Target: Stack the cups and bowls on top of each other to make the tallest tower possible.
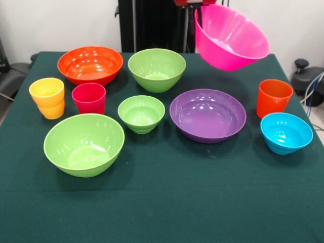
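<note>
The tool shows only as a sliver of red and dark parts at the top edge of the front view, right where the raised rim of the hot pink bowl meets the frame; whether it is clamped on that rim or standing open cannot be told. The pink bowl hangs clear of the counter, tilted so its mouth faces the camera, with its upper rim just under the tool and its lower edge above the counter's far right part. The wide purple bowl sits on the green cloth nearer the camera, below the pink one and apart from it. Right of the purple bowl stand the orange cup and, just in front of it, the small sky blue bowl. Well to the left of the tool, a large lime green bowl and the wide orange bowl sit along the far side. In the middle row are the yellow cup, the red cup just beside it, and the small lime green bowl. The other large lime green bowl lies nearest the camera at the left. Every piece on the counter stands upright and alone, none nested.
</note>
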Robot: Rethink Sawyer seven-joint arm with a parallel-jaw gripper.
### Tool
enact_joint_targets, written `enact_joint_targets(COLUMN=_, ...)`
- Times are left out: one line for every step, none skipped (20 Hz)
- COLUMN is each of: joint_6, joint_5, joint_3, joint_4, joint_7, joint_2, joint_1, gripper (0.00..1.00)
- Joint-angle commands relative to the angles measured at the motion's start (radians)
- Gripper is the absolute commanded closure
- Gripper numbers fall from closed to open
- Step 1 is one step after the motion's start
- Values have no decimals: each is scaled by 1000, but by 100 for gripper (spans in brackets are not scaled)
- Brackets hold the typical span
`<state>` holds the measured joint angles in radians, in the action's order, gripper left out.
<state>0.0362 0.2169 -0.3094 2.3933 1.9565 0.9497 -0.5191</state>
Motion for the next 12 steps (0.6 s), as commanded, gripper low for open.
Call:
enact_joint_targets(joint_6=142, joint_5=-8, joint_3=-59, joint_4=-191, joint_7=16, joint_2=-56, joint_1=11, gripper=100)
enact_joint_targets(joint_6=137, joint_5=-4, joint_3=-53, joint_4=-203, joint_7=19, joint_2=-69, joint_1=16, gripper=100)
enact_joint_targets(joint_6=131, joint_5=1, joint_3=-47, joint_4=-215, joint_7=24, joint_2=-82, joint_1=22, gripper=100)
enact_joint_targets(joint_6=126, joint_5=5, joint_3=-39, joint_4=-226, joint_7=28, joint_2=-94, joint_1=28, gripper=100)
enact_joint_targets(joint_6=122, joint_5=8, joint_3=-34, joint_4=-235, joint_7=32, joint_2=-103, joint_1=34, gripper=100)
enact_joint_targets(joint_6=119, joint_5=11, joint_3=-23, joint_4=-247, joint_7=36, joint_2=-112, joint_1=44, gripper=100)
enact_joint_targets(joint_6=112, joint_5=14, joint_3=-17, joint_4=-255, joint_7=40, joint_2=-123, joint_1=51, gripper=100)
enact_joint_targets(joint_6=104, joint_5=16, joint_3=-9, joint_4=-264, joint_7=43, joint_2=-135, joint_1=58, gripper=100)
enact_joint_targets(joint_6=99, joint_5=20, joint_3=-1, joint_4=-273, joint_7=46, joint_2=-145, joint_1=64, gripper=100)
enact_joint_targets(joint_6=93, joint_5=22, joint_3=7, joint_4=-283, joint_7=49, joint_2=-156, joint_1=71, gripper=100)
enact_joint_targets(joint_6=87, joint_5=25, joint_3=15, joint_4=-292, joint_7=51, joint_2=-167, joint_1=78, gripper=100)
enact_joint_targets(joint_6=75, joint_5=29, joint_3=19, joint_4=-304, joint_7=51, joint_2=-187, joint_1=81, gripper=100)
